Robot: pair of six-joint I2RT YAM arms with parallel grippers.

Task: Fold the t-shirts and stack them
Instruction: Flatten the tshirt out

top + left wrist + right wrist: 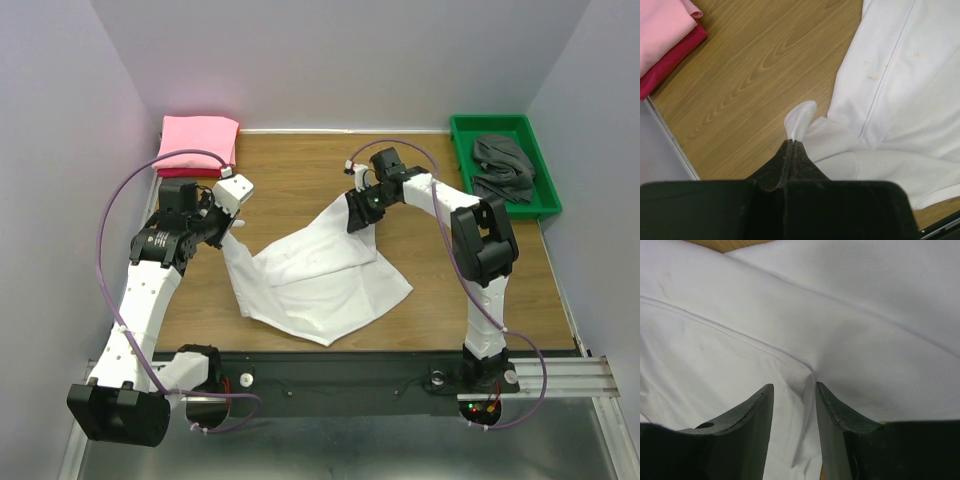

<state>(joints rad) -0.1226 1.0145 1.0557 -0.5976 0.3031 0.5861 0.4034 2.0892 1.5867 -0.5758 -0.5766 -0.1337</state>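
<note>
— Where do we find the white t-shirt [320, 280]?

— We see it spread and rumpled across the middle of the table [300, 170], between the two arms, with its near edge close to their bases. One part of it is pulled up off the wood, at the left side.

— What holds it?

— At the left we see the left gripper [792, 144]. Its fingers are pressed together, with a small tongue of white cloth pinched between the tips. Just right of the middle, the right gripper [794, 390] has a fold of the same shirt between its fingers, which stand a little apart around the cloth. From above, the shirt lies low beneath it.

— And the other shirts?

— We see the pink t-shirt [198, 140] folded at the far left corner of the table, lying on a red cloth [675, 59]. The dark grey t-shirt [503, 165] lies crumpled in the green tray [463, 145] at the far right corner, well apart from the white one.
</note>
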